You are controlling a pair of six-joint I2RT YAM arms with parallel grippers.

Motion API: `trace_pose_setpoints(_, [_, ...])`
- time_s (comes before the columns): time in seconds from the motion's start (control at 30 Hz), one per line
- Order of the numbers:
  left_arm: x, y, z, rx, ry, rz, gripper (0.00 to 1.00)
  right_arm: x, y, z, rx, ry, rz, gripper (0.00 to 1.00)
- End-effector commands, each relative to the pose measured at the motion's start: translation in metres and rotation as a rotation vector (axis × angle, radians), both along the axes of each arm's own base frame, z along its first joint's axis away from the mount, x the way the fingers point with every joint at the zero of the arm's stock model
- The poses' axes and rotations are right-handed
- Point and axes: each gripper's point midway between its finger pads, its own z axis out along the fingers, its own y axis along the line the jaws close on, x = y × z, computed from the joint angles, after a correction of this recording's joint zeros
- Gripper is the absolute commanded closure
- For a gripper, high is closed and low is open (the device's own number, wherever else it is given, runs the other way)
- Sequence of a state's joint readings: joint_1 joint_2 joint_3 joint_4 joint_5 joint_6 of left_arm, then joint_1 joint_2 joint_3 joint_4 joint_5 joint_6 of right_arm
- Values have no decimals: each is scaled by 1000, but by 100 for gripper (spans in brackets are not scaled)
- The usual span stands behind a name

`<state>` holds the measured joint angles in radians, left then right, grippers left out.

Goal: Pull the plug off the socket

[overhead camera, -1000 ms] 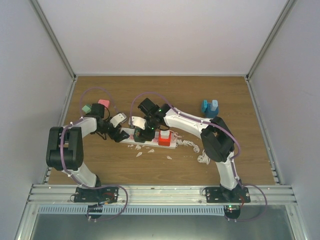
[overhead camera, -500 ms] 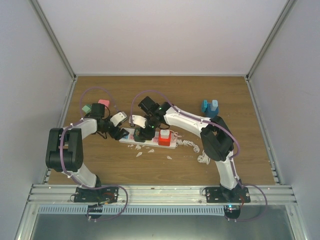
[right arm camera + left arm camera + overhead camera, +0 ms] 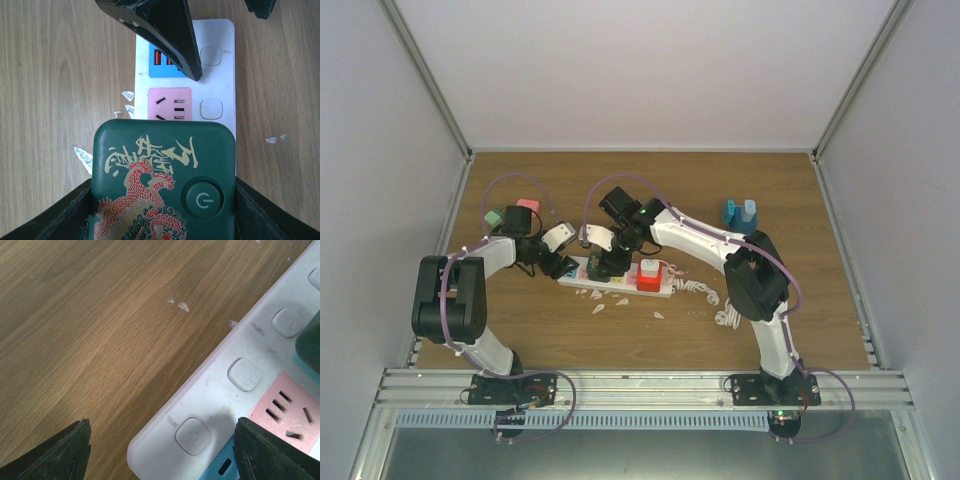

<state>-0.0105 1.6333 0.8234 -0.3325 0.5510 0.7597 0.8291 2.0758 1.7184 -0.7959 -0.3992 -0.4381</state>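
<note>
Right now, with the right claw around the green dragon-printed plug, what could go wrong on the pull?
The white plastic power strip may lift with the green dragon-printed plug: the left claw stands open over its end, not pinning it. The left claw's black finger sits near the plug, so the rising right claw might knock it.

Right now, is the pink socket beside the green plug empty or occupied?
Empty. In the right wrist view the pink socket shows bare slots with nothing inserted; the green plug lies just beside it.
</note>
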Motion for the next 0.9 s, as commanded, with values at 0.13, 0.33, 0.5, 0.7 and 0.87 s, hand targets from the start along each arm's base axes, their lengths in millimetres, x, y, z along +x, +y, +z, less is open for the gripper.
trace_pose_setpoints(0.13, [-12, 14, -30, 78, 127, 18, 22, 7, 3, 51, 117, -31, -13, 78])
trace_pose_setpoints(0.33, [-5, 9, -14, 43, 106, 11, 17, 14, 0, 82, 204, -45, -32, 78])
trace_pose_setpoints(0.5, [4, 6, 18, -27, 46, 27, 6, 29, -11, 115, 318, -25, -88, 78])
trace_pose_setpoints(0.7, [22, 5, 86, -111, -86, 51, 1, 57, -35, 150, 446, 0, -171, 77])
trace_pose_setpoints(0.87, [19, -8, 157, -175, -218, -2, 1, 80, -61, 180, 563, 57, -248, 76])
